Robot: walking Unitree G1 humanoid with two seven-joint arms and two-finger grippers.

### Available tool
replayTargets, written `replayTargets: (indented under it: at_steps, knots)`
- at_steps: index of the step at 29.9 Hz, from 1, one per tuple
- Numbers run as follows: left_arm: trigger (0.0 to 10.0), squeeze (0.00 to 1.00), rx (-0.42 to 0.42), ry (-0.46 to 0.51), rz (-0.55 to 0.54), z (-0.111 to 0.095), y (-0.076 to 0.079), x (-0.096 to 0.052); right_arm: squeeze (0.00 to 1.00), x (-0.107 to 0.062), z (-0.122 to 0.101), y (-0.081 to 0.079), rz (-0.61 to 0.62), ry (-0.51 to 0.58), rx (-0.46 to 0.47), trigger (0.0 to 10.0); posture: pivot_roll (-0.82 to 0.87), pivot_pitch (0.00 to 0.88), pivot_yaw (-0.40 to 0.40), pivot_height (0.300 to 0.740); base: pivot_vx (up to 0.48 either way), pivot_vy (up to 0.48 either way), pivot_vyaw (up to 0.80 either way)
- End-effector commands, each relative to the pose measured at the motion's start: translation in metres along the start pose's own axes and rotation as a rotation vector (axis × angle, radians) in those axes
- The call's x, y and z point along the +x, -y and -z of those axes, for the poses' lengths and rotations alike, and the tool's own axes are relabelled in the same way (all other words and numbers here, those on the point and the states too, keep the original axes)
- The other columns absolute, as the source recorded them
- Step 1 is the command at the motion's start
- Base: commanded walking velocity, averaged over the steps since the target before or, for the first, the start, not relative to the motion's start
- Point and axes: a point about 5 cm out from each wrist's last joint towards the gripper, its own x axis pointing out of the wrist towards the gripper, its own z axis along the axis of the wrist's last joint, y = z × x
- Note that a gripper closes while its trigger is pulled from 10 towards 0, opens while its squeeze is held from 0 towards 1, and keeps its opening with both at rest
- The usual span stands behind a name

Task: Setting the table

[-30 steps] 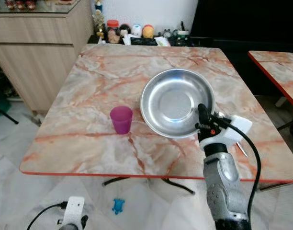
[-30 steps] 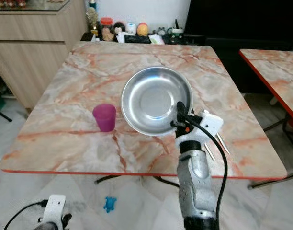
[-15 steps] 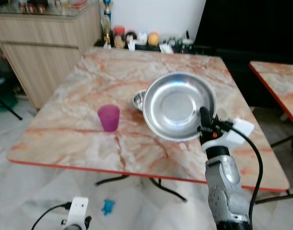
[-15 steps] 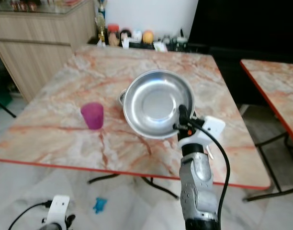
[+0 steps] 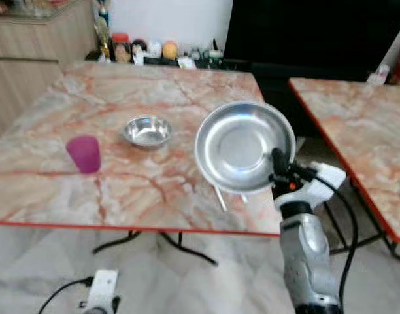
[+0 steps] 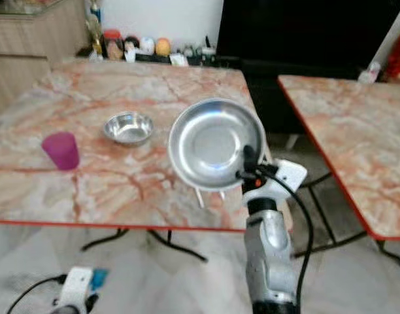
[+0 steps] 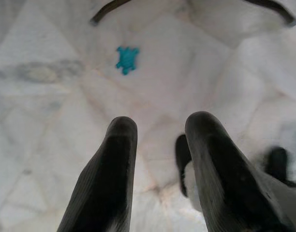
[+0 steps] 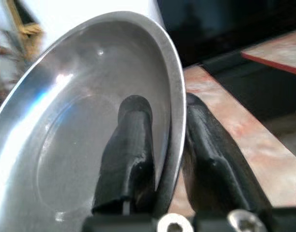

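Right wrist view: the right gripper (image 8: 160,159) is clamped on the rim of the plate (image 8: 75,121), one finger (image 8: 128,150) lying against the inner face, the other behind the rim. The plate is round steel with a flat centre and a raised rim. It is held tilted, nearly on edge, with its hollow face turned toward the robot and slightly upward.

Head views: the plate (image 5: 242,147) is carried in the air above the near right corner of the table (image 5: 154,98), clear of the surface. The gripper (image 5: 277,171) holds it at its lower right rim, with the silver arm rising from below. Two pale cutlery handles, possibly of a fork and a spoon, lie on the table just under the plate's lower edge, near the front edge; their long axes run roughly from front to back. Detail is too blurred to confirm what they are.

A small steel bowl (image 5: 147,131) sits upright near the middle of the table, left of the plate and apart from it. A purple cup (image 5: 83,154) stands upright toward the left, nearer the front edge, well apart from the bowl. Jars and small items (image 5: 141,49) stand beyond the table's far edge. A second table (image 5: 357,124) stands to the right.

Left wrist view: the left gripper (image 7: 160,145) hangs low over the floor (image 7: 56,135), fingers parted and holding nothing. A small blue object (image 7: 126,58) lies on the floor beyond it.
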Motion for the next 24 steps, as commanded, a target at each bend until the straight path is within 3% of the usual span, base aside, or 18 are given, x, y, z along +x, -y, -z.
replayTargets:
  at_steps: [1, 7, 10, 13, 24]
  knots:
    - [10.0, 0.00, 0.015, -0.007, 0.024, 0.0018, 0.0081, -0.0001, 0.00, -0.0027, -0.0033, 0.0047, 0.035, 0.025, 0.007, 10.0, 0.08, 0.000, -0.058, 0.740, 0.000, -0.319, 0.00]
    - [10.0, 0.00, 0.031, -0.002, 0.037, -0.0013, 0.0102, 0.0006, 0.00, -0.0003, -0.0065, 0.0083, 0.046, 0.032, -0.035, 10.0, 0.07, 0.000, -0.058, 0.740, 0.000, -0.319, 0.00]
    - [10.0, 0.00, 0.024, 0.001, 0.036, -0.0019, 0.0099, 0.0007, 0.00, 0.0028, -0.0077, 0.0076, 0.053, 0.029, -0.049, 10.0, 0.07, 0.000, -0.050, 0.740, 0.000, -0.319, 0.66]
    - [10.0, 0.00, 0.021, -0.003, 0.033, -0.0007, 0.0096, 0.0004, 0.00, 0.0047, -0.0071, 0.0069, 0.068, 0.026, -0.012, 10.0, 0.07, 0.000, -0.051, 0.740, 0.000, -0.319, 0.00]
    - [10.0, 0.00, 0.014, -0.010, 0.028, 0.0026, 0.0077, -0.0003, 0.00, 0.0034, -0.0076, 0.0094, 0.079, 0.026, -0.021, 10.0, 0.05, 0.000, -0.051, 0.740, 0.000, -0.316, 0.00]
